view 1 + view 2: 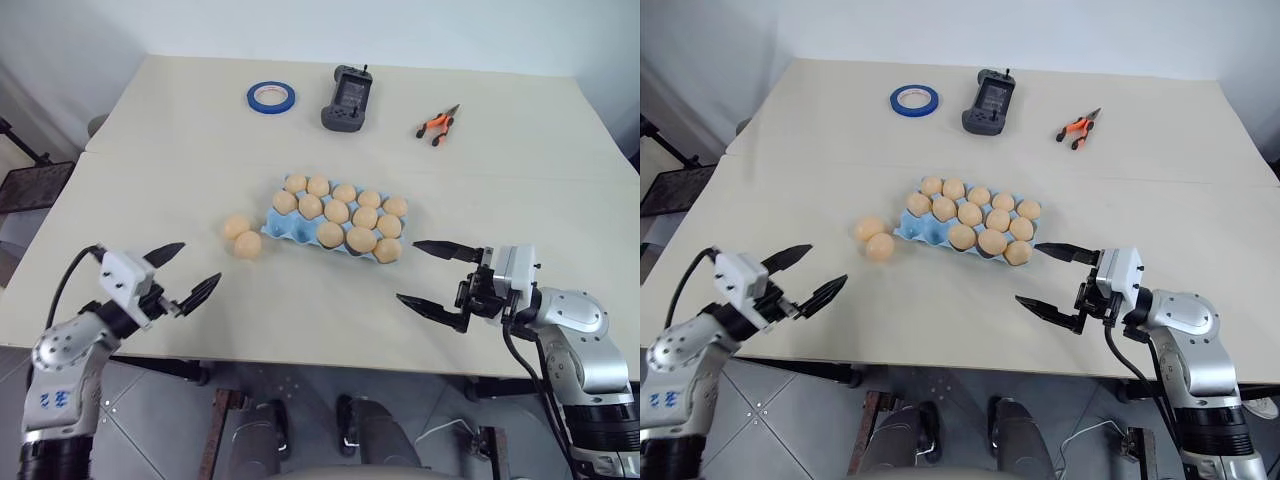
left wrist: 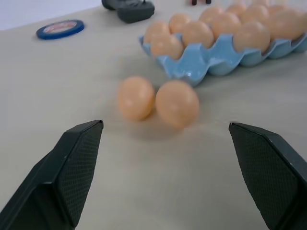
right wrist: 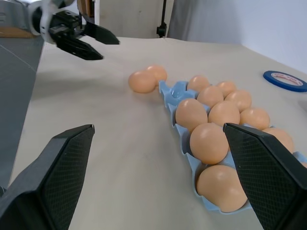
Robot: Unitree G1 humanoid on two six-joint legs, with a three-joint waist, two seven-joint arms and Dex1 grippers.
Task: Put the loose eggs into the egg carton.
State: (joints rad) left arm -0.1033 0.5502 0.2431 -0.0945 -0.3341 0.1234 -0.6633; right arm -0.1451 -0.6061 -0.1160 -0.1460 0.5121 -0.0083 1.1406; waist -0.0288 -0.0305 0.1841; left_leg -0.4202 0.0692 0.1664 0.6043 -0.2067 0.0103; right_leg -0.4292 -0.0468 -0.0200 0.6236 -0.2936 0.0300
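Observation:
A light blue egg carton (image 1: 281,231) sits at mid-table with several tan eggs in its cups; the two cups at its near-left end are bare. Two loose eggs (image 1: 237,226) (image 1: 248,245) lie touching each other on the table just left of the carton, and they also lie ahead of the fingers in the left wrist view (image 2: 176,102). My left gripper (image 1: 197,265) hovers open near the front-left of the table, short of the loose eggs, holding nothing. My right gripper (image 1: 407,270) stands open and empty by the carton's near-right corner.
At the far side lie a blue tape ring (image 1: 270,96), a black handheld controller (image 1: 347,98) and orange-handled pliers (image 1: 437,125). The table's front edge runs just under both grippers. A seam crosses the tabletop behind the carton.

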